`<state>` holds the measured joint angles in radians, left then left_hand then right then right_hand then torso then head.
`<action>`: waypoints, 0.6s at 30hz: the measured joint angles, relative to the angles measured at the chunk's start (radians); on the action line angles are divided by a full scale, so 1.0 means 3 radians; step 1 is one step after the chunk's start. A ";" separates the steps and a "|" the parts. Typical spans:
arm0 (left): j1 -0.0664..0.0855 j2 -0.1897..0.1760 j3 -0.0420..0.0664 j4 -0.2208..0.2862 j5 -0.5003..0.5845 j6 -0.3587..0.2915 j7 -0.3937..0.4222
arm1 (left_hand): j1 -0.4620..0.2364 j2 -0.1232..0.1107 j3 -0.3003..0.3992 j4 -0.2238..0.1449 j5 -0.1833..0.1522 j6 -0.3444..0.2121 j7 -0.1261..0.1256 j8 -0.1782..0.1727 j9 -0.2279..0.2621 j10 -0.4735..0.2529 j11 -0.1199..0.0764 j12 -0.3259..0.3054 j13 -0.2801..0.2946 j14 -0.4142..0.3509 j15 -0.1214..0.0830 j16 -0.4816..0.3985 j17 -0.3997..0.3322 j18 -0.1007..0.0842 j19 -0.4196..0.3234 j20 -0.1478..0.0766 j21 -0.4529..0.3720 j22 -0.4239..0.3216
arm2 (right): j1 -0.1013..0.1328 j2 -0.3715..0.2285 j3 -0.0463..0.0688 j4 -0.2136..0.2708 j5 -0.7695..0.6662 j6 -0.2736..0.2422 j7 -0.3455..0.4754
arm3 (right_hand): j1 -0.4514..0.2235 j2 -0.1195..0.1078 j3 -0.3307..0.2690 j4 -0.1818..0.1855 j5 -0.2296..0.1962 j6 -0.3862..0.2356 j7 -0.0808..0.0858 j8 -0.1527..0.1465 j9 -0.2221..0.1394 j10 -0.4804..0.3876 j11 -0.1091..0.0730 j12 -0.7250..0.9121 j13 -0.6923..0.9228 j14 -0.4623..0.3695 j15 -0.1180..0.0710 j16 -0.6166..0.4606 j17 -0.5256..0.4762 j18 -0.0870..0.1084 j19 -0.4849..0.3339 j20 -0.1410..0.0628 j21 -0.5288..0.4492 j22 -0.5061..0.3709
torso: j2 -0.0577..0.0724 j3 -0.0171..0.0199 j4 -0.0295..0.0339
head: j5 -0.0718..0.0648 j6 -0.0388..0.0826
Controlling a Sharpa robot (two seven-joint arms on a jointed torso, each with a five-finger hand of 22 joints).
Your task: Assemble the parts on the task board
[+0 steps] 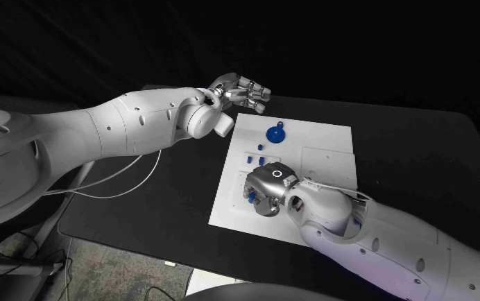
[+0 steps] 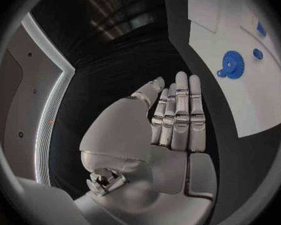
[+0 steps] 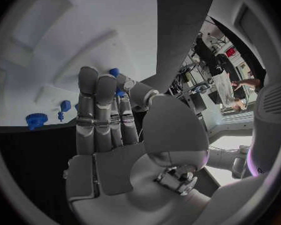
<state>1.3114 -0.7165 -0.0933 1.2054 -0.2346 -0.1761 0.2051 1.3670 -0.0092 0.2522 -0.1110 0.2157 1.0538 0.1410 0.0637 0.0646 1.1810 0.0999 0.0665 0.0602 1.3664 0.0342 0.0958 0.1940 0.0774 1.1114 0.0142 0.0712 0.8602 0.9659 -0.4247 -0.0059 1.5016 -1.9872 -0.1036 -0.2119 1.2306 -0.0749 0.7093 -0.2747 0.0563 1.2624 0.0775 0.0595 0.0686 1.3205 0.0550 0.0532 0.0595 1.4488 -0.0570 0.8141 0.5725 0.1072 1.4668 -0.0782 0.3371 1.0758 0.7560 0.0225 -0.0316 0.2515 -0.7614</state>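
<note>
No readable writing anywhere on the white task board (image 1: pixel 325 150), which lies mid-bench with its long axis running near to far. A blue gear (image 1: pixel 275 134) lies flat at its far left corner, smaller blue parts (image 1: pixel 261 160) nearer. Right hand (image 1: pixel 268 188) sits over the board's near left part, looks like it's pinching a blue piece (image 3: pixel 114 72), though that's hard to see; left hand (image 1: pixel 240 93) floats beyond the far edge, fingers straight, holding nothing.

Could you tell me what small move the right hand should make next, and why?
Probably open the fingers and let go of the blue part on the board. The right hand rests low over the board's near left area, and its fingertips seem to pinch that part, though the grip is partly hidden. The left hand is off the board.
</note>
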 measured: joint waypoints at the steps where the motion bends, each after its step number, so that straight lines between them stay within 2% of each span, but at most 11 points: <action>1: 0.0000 0.0000 0.0000 0.0000 0.0000 0.0001 -0.0001 | 0.0000 0.0000 0.0000 0.0000 0.0000 0.0000 0.0000 0.0000 0.0000 0.0000 0.0000 0.0000 0.0000 0.0000 0.0000 0.0000 0.0000 0.0000 0.0000 0.0000 0.0000 0.0000 | 0.0000 0.0000 -0.0003 -0.0001 -0.0002 -0.0004 0.0000 | 0.0000 0.0000 0.0001 0.0000 0.0005 0.0000 0.0000 -0.0004 0.0000 0.0000 0.0000 0.0000 0.0000 0.0000 0.0000 0.0000 0.0000 0.0000 0.0000 0.0000 -0.0001 0.0001 | 0.0000 0.0000 0.0000 | 0.0000 -0.0001; 3: 0.0000 -0.0001 0.0000 0.0000 0.0000 0.0003 -0.0002 | 0.0000 0.0000 0.0000 0.0000 0.0000 0.0000 0.0000 0.0000 0.0000 0.0000 0.0000 0.0000 0.0000 0.0000 0.0000 0.0000 0.0000 0.0000 0.0000 0.0000 0.0000 0.0000 | 0.0001 0.0001 -0.0007 -0.0002 -0.0002 -0.0012 0.0000 | -0.0014 -0.0014 0.0000 0.0002 0.0081 0.0000 0.0000 -0.0009 0.0000 0.0000 0.0000 0.0000 -0.0001 0.0000 0.0000 0.0000 -0.0003 0.0000 0.0000 0.0000 -0.0001 0.0005 | 0.0000 0.0000 0.0000 | 0.0001 -0.0004; 4: 0.0000 -0.0001 0.0000 0.0000 0.0000 0.0004 -0.0004 | 0.0000 0.0000 0.0000 0.0000 0.0000 0.0000 0.0000 0.0000 0.0000 0.0000 0.0000 0.0000 0.0000 0.0000 0.0000 0.0000 0.0000 0.0000 0.0000 0.0000 0.0000 0.0000 | 0.0001 0.0001 -0.0008 -0.0003 -0.0002 -0.0018 0.0000 | -0.0024 -0.0024 -0.0044 0.0014 0.0164 -0.0021 0.0020 -0.0009 0.0001 -0.0005 -0.0005 0.0001 -0.0002 0.0000 0.0000 0.0000 -0.0004 0.0000 0.0000 0.0000 -0.0001 0.0005 | 0.0000 0.0000 0.0000 | 0.0002 -0.0004; 8: 0.0000 -0.0002 0.0000 0.0000 0.0000 0.0009 -0.0008 | 0.0000 0.0000 0.0000 0.0000 0.0000 0.0000 0.0000 0.0000 0.0000 0.0000 0.0000 0.0000 0.0000 0.0000 0.0000 0.0000 0.0000 0.0000 0.0000 0.0000 0.0000 0.0000 | 0.0000 -0.0001 -0.0015 -0.0011 0.0013 -0.0045 0.0001 | -0.0068 -0.0068 -0.0234 0.0029 0.0333 -0.0164 0.0050 -0.0009 -0.0001 -0.0067 -0.0056 0.0043 0.0004 -0.0003 0.0003 0.0000 -0.0004 0.0002 0.0000 0.0000 -0.0022 0.0005 | 0.0000 0.0000 -0.0001 | 0.0005 -0.0005; 10: 0.0000 -0.0002 0.0000 0.0000 0.0000 0.0011 -0.0011 | 0.0000 0.0000 0.0000 0.0000 0.0000 0.0000 0.0000 0.0000 0.0000 0.0000 0.0000 0.0000 0.0000 0.0000 0.0000 0.0000 0.0000 0.0000 0.0000 0.0000 0.0000 0.0000 | -0.0003 -0.0005 -0.0021 -0.0016 0.0024 -0.0057 0.0005 | -0.0097 -0.0095 -0.0300 0.0034 0.0380 -0.0247 0.0080 -0.0005 -0.0008 -0.0186 -0.0020 0.0038 0.0006 -0.0027 0.0026 0.0002 -0.0004 0.0007 -0.0003 0.0003 -0.0031 0.0000 | 0.0000 0.0000 -0.0001 | 0.0006 -0.0005; 12: 0.0000 -0.0003 0.0000 0.0000 0.0000 0.0014 -0.0014 | 0.0000 0.0000 0.0000 0.0000 0.0000 -0.0008 -0.0008 0.0000 0.0000 0.0000 0.0000 0.0000 0.0000 0.0000 0.0000 0.0000 0.0000 0.0000 0.0000 0.0000 0.0000 -0.0017 | -0.0011 -0.0010 -0.0029 -0.0023 0.0043 -0.0072 0.0007 | -0.0144 -0.0111 -0.0379 0.0039 0.0415 -0.0322 0.0094 0.0011 -0.0012 -0.0287 0.0014 0.0032 0.0002 -0.0025 0.0045 0.0003 -0.0004 0.0055 -0.0001 0.0036 -0.0050 -0.0015 | 0.0000 0.0000 -0.0002 | 0.0006 -0.0005; 13: 0.0000 -0.0003 0.0000 0.0000 0.0000 0.0015 -0.0015 | 0.0000 0.0000 0.0000 0.0000 0.0000 -0.0009 -0.0009 0.0000 0.0000 0.0000 0.0000 0.0000 0.0000 0.0000 0.0000 0.0000 0.0000 0.0000 0.0000 0.0000 0.0000 -0.0024 | -0.0014 -0.0013 -0.0032 -0.0025 0.0051 -0.0081 0.0008 | -0.0148 -0.0137 -0.0403 0.0031 0.0419 -0.0373 0.0102 0.0015 -0.0016 -0.0333 0.0032 0.0031 0.0000 -0.0037 0.0061 0.0003 -0.0008 0.0057 -0.0001 0.0036 -0.0059 -0.0025 | 0.0000 0.0000 -0.0003 | 0.0003 -0.0004; 15: 0.0000 -0.0004 0.0000 0.0000 0.0000 0.0018 -0.0018 | 0.0000 0.0000 0.0009 0.0009 0.0000 -0.0009 -0.0009 0.0000 0.0000 0.0000 0.0000 0.0000 0.0000 0.0000 0.0000 0.0000 0.0000 0.0000 0.0000 0.0000 0.0000 -0.0031 | -0.0021 -0.0020 -0.0040 -0.0026 0.0072 -0.0101 0.0008 | -0.0120 -0.0247 -0.0446 -0.0012 0.0449 -0.0539 0.0143 0.0023 -0.0018 -0.0470 0.0075 0.0026 -0.0003 -0.0066 0.0089 -0.0023 -0.0024 0.0076 -0.0007 0.0042 -0.0099 -0.0044 | 0.0000 0.0000 -0.0003 | -0.0005 -0.0002; 16: 0.0000 -0.0005 0.0000 0.0000 0.0000 0.0019 -0.0020 | 0.0000 0.0000 0.0009 0.0009 0.0000 -0.0009 -0.0009 0.0000 0.0000 0.0000 0.0000 0.0000 0.0000 0.0000 0.0000 0.0000 0.0000 0.0000 0.0000 0.0000 0.0000 -0.0031 | -0.0024 -0.0024 -0.0043 -0.0026 0.0082 -0.0110 0.0008 | -0.0117 -0.0302 -0.0508 -0.0013 0.0518 -0.0595 0.0160 0.0023 -0.0018 -0.0547 0.0096 0.0026 -0.0004 -0.0076 0.0099 -0.0032 -0.0032 0.0081 -0.0005 0.0058 -0.0116 -0.0053 | 0.0000 0.0000 -0.0003 | -0.0009 -0.0002; 17: 0.0000 -0.0006 0.0000 0.0000 0.0000 0.0020 -0.0022 | 0.0000 0.0000 0.0009 0.0009 0.0000 -0.0009 -0.0009 0.0000 0.0000 0.0000 0.0000 0.0000 0.0000 0.0000 0.0000 0.0000 0.0000 0.0000 0.0000 0.0000 0.0000 -0.0031 | -0.0029 -0.0027 -0.0045 -0.0026 0.0093 -0.0125 0.0008 | -0.0062 -0.0347 -0.0716 0.0004 0.0596 -0.0667 0.0189 0.0023 -0.0018 -0.0692 0.0127 0.0026 -0.0003 -0.0094 0.0116 -0.0064 -0.0060 0.0124 -0.0004 0.0095 -0.0157 -0.0082 | 0.0000 0.0000 -0.0003 | -0.0011 -0.0002; 18: 0.0000 -0.0007 0.0000 0.0000 0.0000 0.0021 -0.0023 | 0.0000 0.0000 0.0009 0.0009 0.0000 -0.0009 -0.0009 0.0000 0.0000 0.0000 0.0000 0.0000 0.0000 0.0000 0.0000 0.0000 0.0000 0.0000 0.0000 0.0000 0.0000 -0.0031 | -0.0030 -0.0030 -0.0046 -0.0026 0.0101 -0.0138 0.0008 | 0.0041 -0.0344 -0.1022 0.0043 0.0667 -0.0736 0.0208 0.0023 -0.0018 -0.0817 0.0159 0.0026 -0.0003 -0.0118 0.0139 -0.0099 -0.0104 0.0159 -0.0004 0.0136 -0.0214 -0.0129 | 0.0000 0.0001 -0.0004 | -0.0013 -0.0002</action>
<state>1.3114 -0.7186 -0.0934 1.2055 -0.2346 -0.1698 0.1983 1.3670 -0.0092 0.2550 -0.1082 0.2157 1.0511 0.1383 0.0637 0.0646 1.1810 0.0999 0.0665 0.0602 1.3664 0.0342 0.0958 0.1940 0.0773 1.1114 0.0142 0.0712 0.8508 0.9569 -0.4336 -0.0196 1.4939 -1.9569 -0.1448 -0.2094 1.2429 -0.1782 0.4025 -0.2619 0.2565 1.0416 0.1401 0.0664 0.0632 1.0754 0.1026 0.0610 0.0586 1.4134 -0.0153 0.7843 0.5412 0.1549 1.4656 -0.0373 0.2730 1.0372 0.7559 0.0228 -0.0328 0.2476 -0.7619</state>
